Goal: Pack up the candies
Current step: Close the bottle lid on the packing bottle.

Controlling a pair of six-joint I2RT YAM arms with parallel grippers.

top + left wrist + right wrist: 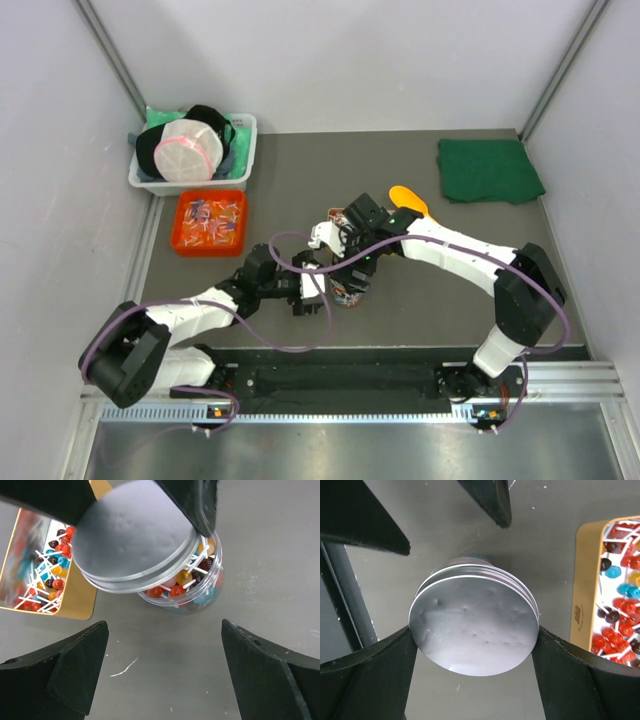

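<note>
Red, orange, blue white-stemmed candies [183, 577]

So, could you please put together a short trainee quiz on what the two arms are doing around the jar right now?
1. True or false: the right tool is gripping the silver lid by its edges.
2. Pick one. The left tool is: A) open, holding nothing; B) shut on the lid; C) shut tight, holding nothing.
3. Fill the gap: the clear jar holds candies on thin white ____.

Key: 1 true; 2 A; 3 sticks.
</note>
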